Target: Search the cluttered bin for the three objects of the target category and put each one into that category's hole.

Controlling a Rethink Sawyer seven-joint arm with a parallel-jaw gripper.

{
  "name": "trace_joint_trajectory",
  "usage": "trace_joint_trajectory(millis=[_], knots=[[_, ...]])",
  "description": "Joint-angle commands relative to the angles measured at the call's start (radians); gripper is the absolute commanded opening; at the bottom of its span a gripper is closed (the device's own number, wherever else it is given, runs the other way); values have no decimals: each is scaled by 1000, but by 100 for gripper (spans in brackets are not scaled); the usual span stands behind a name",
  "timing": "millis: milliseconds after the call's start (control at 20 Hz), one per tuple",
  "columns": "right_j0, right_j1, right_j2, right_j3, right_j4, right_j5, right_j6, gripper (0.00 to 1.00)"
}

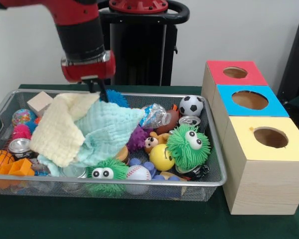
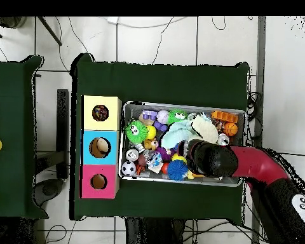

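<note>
A: Where is the bin (image 1: 217,182)?

B: On the green tabletop (image 1: 109,219), centre of the front view. Three boxes stand just beside it at 3 o'clock: red (image 1: 235,74), blue (image 1: 249,101), yellow (image 1: 269,137), each with one round hole on top.

A: End effector (image 1: 98,89)?

B: At the bin's 11 o'clock in the front view, tips down at the top of the cloths. Whether it is spread or pinching, I cannot tell; the dark tips are too small and merge with the cloth edge.

A: What covers the contents?

B: A cream cloth (image 1: 60,129) and a mint cloth (image 1: 107,129), draped over the left half. Target category is not stated, so candidates may lie under them.

A: Handling?

B: Judgement: cloths are light and limp, and will drag neighbours when lifted; take them at a raised fold. The soccer ball (image 1: 191,105) and baseball (image 1: 138,173) are round and likely to roll, so grip across the middle. The green puffer (image 1: 188,146) is soft and squashy; take the body, not the strands. The cans (image 1: 190,120) look light, smooth and easily dented.
</note>
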Motion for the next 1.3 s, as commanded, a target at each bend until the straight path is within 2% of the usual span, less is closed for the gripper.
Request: trace_joint_trajectory(millis=[50, 700, 1050, 1300], knots=[[63, -295, 47, 49, 182, 218, 57, 0], [148, -396, -23, 32, 278, 317, 65, 0], [225, -495, -67, 68, 343, 375, 136, 0], [268, -521, -110, 95, 365, 361, 153, 0]])
